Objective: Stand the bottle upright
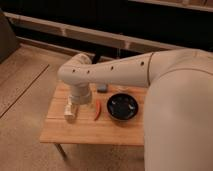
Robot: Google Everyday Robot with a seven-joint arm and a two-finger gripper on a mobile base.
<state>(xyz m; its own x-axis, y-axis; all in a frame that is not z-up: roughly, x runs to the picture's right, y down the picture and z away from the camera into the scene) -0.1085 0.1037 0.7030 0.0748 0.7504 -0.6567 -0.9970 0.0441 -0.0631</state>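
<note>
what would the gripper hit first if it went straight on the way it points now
Probably the bare wooden table, between the cream-white bottle and the red chili; depth is unclear, so possibly the bottle.

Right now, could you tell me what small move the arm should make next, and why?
Probably ease the open gripper over onto the bottle and close on it. The bottle appears to lie on its side on the wooden table, just beside the gripper and not visibly held, with the red chili close on the gripper's other side.
</note>
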